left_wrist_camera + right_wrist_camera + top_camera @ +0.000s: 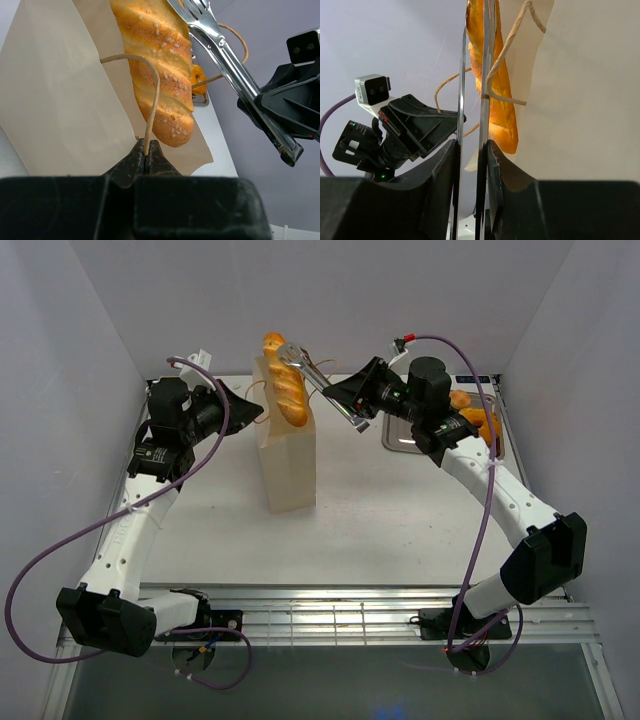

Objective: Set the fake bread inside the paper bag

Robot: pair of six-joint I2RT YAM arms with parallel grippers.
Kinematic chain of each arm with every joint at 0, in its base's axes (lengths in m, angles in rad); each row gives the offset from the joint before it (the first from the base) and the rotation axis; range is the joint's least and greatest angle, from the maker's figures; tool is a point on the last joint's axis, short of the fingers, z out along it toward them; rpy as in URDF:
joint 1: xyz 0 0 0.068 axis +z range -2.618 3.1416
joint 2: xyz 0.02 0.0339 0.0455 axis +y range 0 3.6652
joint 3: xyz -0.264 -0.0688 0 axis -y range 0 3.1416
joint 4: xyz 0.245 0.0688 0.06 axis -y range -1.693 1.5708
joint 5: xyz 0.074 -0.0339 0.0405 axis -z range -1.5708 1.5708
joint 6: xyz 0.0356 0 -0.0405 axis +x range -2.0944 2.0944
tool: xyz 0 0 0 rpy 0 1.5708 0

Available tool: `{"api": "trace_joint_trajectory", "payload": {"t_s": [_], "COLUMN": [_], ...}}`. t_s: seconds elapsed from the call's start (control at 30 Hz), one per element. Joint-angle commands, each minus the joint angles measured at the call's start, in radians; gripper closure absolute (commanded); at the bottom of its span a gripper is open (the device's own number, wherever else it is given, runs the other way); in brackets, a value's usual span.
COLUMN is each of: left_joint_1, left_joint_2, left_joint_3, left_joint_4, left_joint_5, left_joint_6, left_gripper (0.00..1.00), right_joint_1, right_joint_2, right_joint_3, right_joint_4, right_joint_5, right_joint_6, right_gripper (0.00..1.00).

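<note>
A glossy sesame loaf (287, 390) tilts in the mouth of the upright cream paper bag (290, 472).

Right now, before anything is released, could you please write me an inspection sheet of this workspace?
Surface: white table, with the bag standing upright near its middle.
Job's things: long loaf hangs at the mouth of the paper bag, and its lower end seems to be inside; other pastries lie on the tray at the right rear.
Clutter: nothing seen.
Grippers: left gripper fingers are shut on the bag's cord handle; right gripper fingers are shut on the tongs, which hold the loaf.
Cables: purple cables loop beside both arms, apart from the bag.
Surroundings: plain pale walls.
</note>
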Motion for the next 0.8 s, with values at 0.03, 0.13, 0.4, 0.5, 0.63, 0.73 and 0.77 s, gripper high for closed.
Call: {"api": "trace_joint_trajectory", "payload": {"t_s": [0.03,0.13,0.4,0.5,0.63,0.73,0.77], "left_joint_1": [-0.001,-0.003,-0.001,-0.001,-0.001,-0.001,-0.003], "left_joint_2": [-0.040,-0.039,-0.039,-0.039,-0.042,-0.040,-0.040], "left_joint_3": [0.013,0.020,0.029,0.032,0.040,0.043,0.043], "left_joint_4": [0.006,0.000,0.000,-0.002,-0.006,-0.009,-0.009], "left_joint_5": [-0.002,-0.011,-0.005,-0.004,-0.007,-0.002,-0.001], "left_joint_6": [0.001,0.002,0.001,0.001,0.004,0.004,0.004], "left_gripper": [1.00,1.00,1.00,1.00,1.00,1.00,1.00], "right_joint_1": [0.007,0.018,0.021,0.022,0.021,0.019,0.018], "right_joint_2": [0.015,0.006,-0.043,-0.031,-0.040,-0.051,-0.054], "right_joint_3": [0.046,0.045,-0.009,-0.017,-0.063,-0.077,-0.087], "right_joint_4": [0.055,0.038,-0.002,-0.006,0.024,0.032,0.035], "right_joint_5": [0.009,0.011,0.000,-0.021,-0.044,-0.044,-0.044], "right_joint_6": [-0.033,-0.048,-0.065,-0.056,-0.030,-0.024,-0.022], "right_gripper": [0.92,0.92,0.92,0.92,0.92,0.90,0.89]}}
